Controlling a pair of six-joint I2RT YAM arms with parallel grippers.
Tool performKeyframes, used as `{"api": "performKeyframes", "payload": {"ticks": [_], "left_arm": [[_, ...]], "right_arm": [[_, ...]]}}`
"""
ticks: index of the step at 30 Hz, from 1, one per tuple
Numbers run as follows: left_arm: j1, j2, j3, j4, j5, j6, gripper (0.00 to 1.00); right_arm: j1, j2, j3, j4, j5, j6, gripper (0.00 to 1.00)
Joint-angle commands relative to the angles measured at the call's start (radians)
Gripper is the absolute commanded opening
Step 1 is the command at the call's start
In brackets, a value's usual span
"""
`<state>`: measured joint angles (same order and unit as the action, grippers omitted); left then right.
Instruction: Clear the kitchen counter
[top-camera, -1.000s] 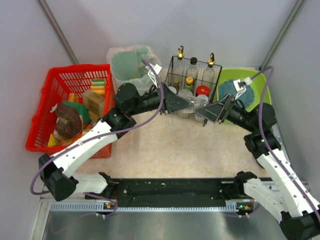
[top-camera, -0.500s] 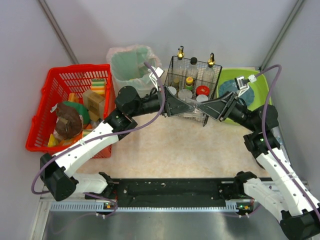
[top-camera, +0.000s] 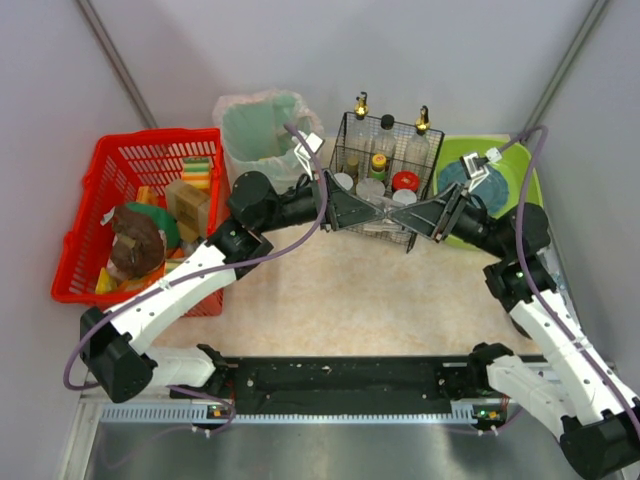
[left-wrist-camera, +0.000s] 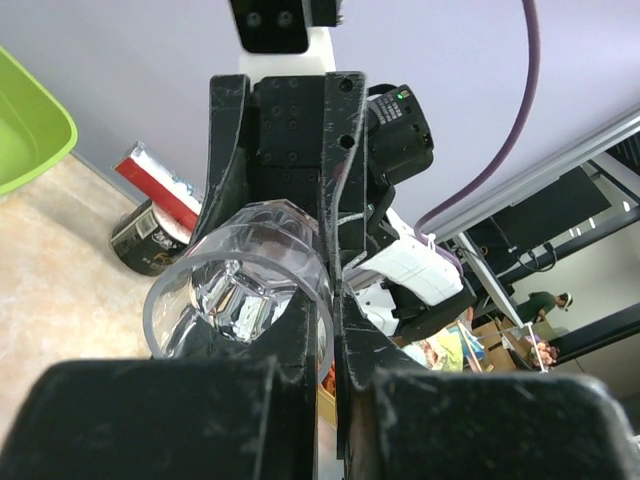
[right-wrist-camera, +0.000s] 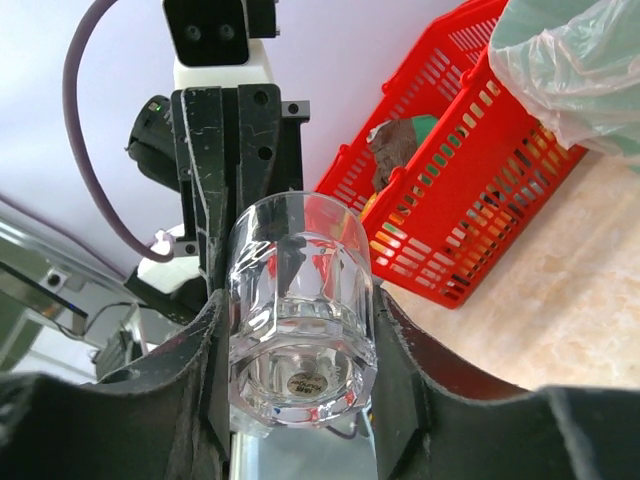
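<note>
In the right wrist view, blurred black fills the lower frame and covers both flanks of the glass (right-wrist-camera: 300, 300). The right gripper's (right-wrist-camera: 300, 340) jaws press it. From above, the glass is too small and clear to make out against the wire rack (top-camera: 344, 140). The left arm (top-camera: 190, 275) covers the red basket's (top-camera: 150, 150) lower right corner.

Clear glass (right-wrist-camera: 300, 300), red basket (top-camera: 150, 137), lime-green tub (top-camera: 522, 180), beige marbled kitchen counter (top-camera: 350, 300).
</note>
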<state>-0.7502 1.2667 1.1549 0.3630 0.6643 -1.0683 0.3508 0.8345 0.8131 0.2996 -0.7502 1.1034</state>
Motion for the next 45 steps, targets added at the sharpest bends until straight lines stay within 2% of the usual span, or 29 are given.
{"api": "performKeyframes", "payload": {"ticks": [1, 3, 5, 9, 11, 13, 17, 19, 22, 25, 33, 45], "left_arm": [[0.002, -0.020, -0.006, 0.070, -0.003, 0.005, 0.00], [0.002, -0.018, -0.007, 0.068, 0.000, 0.010, 0.00], [0.005, -0.023, -0.011, 0.062, -0.003, 0.016, 0.09], [0.012, -0.035, -0.018, -0.001, -0.023, 0.059, 0.41], [0.018, -0.053, -0.018, -0.083, -0.037, 0.103, 0.63], [0.025, -0.079, -0.018, -0.191, -0.078, 0.171, 0.74], [0.038, -0.154, -0.014, -0.485, -0.257, 0.367, 0.85], [0.038, -0.205, -0.008, -0.670, -0.499, 0.470, 0.86], [0.037, -0.302, -0.035, -0.826, -0.837, 0.568, 0.87], [0.037, -0.386, -0.069, -0.880, -0.956, 0.649, 0.88], [0.037, -0.483, -0.142, -0.860, -0.936, 0.818, 0.98], [0.038, -0.518, -0.227, -0.740, -0.706, 0.818, 0.98]], "right_arm": [[0.019, 0.005, 0.055, 0.024, -0.029, -0.010, 0.19], [0.017, 0.005, 0.063, 0.009, -0.026, -0.011, 0.07], [0.017, 0.006, 0.075, -0.028, -0.018, -0.031, 0.00], [0.019, 0.005, 0.121, -0.192, 0.038, -0.117, 0.00], [0.016, 0.005, 0.155, -0.293, 0.092, -0.180, 0.00], [0.017, 0.008, 0.191, -0.446, 0.167, -0.256, 0.00], [0.008, 0.041, 0.290, -0.715, 0.354, -0.410, 0.00], [-0.007, 0.072, 0.343, -0.830, 0.446, -0.477, 0.00], [-0.051, 0.130, 0.412, -0.971, 0.578, -0.562, 0.00], [-0.108, 0.190, 0.472, -1.069, 0.711, -0.619, 0.00], [-0.237, 0.360, 0.584, -1.177, 1.101, -0.706, 0.00], [-0.478, 0.647, 0.696, -1.162, 1.163, -0.752, 0.00]]}}
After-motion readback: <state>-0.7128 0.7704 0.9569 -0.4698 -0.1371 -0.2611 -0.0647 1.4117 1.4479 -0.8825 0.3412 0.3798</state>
